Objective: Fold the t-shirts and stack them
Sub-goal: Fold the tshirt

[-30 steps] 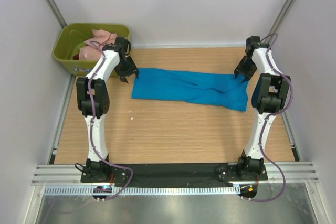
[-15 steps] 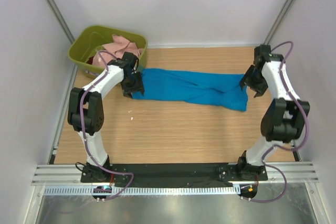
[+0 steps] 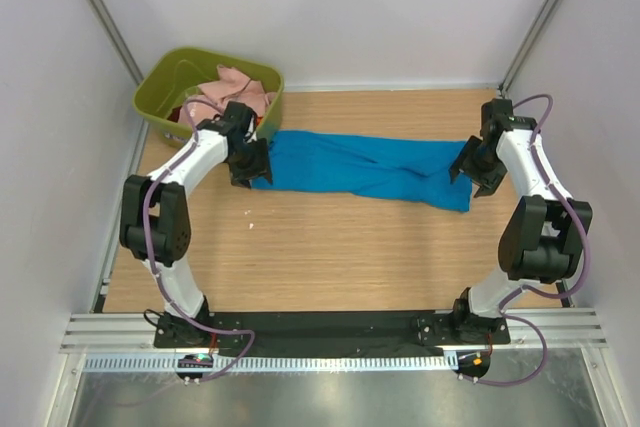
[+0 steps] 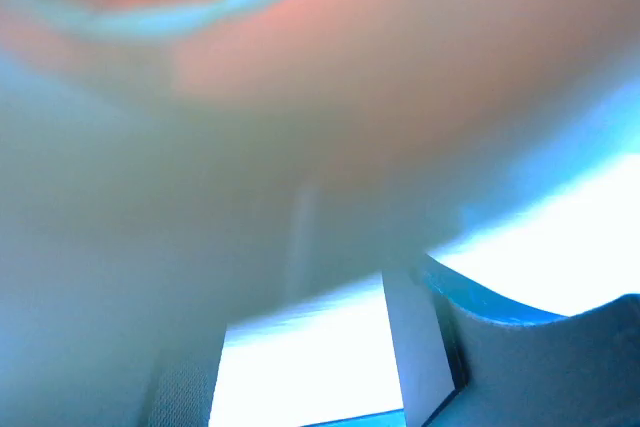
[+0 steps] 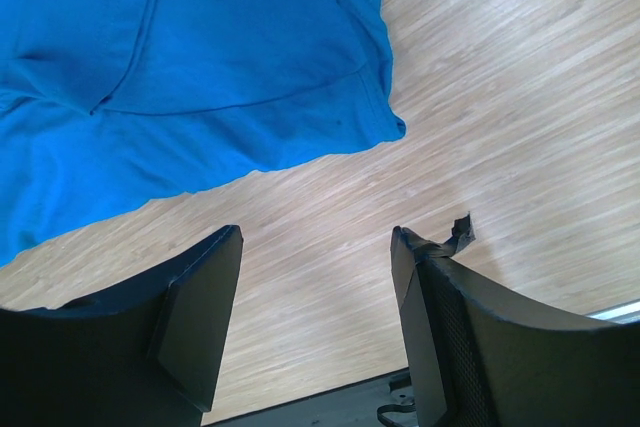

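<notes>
Bare tabletop [image 3: 330,257] up front. Blue shirt [image 3: 340,165] lies bunched in a long strip across it. Right claw [image 5: 318,237] is spread and empty over wood just beside the shirt's corner. Left claw [image 3: 247,167] is at the other end, view blurred, grip can't tell. Tub [image 3: 160,97] with pink shirt [image 3: 232,87] sits far left. Risk: the right claw closes off the hem, so a one-sided pull twists the cloth.

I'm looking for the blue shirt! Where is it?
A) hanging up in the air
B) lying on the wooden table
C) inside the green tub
B, because the blue shirt lies stretched out on the wooden table, next to the green tub and not in it.
</notes>
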### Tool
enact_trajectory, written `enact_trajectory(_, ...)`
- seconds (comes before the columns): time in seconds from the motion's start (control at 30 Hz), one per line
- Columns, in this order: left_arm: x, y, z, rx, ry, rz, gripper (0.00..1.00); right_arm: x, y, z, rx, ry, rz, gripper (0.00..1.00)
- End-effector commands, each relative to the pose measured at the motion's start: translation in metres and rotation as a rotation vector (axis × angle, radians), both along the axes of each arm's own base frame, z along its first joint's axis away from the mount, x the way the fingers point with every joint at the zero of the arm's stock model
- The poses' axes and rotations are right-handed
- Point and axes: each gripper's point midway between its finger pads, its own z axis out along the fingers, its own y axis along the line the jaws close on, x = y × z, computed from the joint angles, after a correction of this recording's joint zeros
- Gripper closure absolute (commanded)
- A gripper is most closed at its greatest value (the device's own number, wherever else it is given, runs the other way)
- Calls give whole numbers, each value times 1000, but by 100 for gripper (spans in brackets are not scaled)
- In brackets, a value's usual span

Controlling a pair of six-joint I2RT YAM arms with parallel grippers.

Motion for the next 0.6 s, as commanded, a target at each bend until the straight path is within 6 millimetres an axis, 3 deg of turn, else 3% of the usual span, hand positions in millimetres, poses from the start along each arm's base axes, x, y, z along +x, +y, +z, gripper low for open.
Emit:
enact_trajectory(0.0, 25, 15, 42, 53, -214, 34, 39, 15, 4, 6, 19, -51, 24, 33)
enact_trajectory(0.13, 30, 55, 61, 248, -281, 141, 36, 21, 9, 5, 20, -54, 45, 33)
enact_trajectory(0.2, 31, 75, 76, 335, -341, 214, 30, 25, 11, 7, 19, -63, 53, 33)
enact_trajectory(0.27, 29, 79, 84, 345, -368, 224, 29, 26, 13, 5, 20, -53, 62, 33)
enact_trajectory(0.4, 21, 67, 96, 263, -392, 214, 41, 17, 9, 5, -10, -29, 36, 33)
enact_trajectory(0.43, 18, 54, 96, 194, -391, 185, 51, 14, 7, 5, -19, -23, 30, 34)
enact_trajectory(0.57, 5, 6, 98, 68, -406, 71, 68, -1, 6, 2, -27, 20, 24, 39)
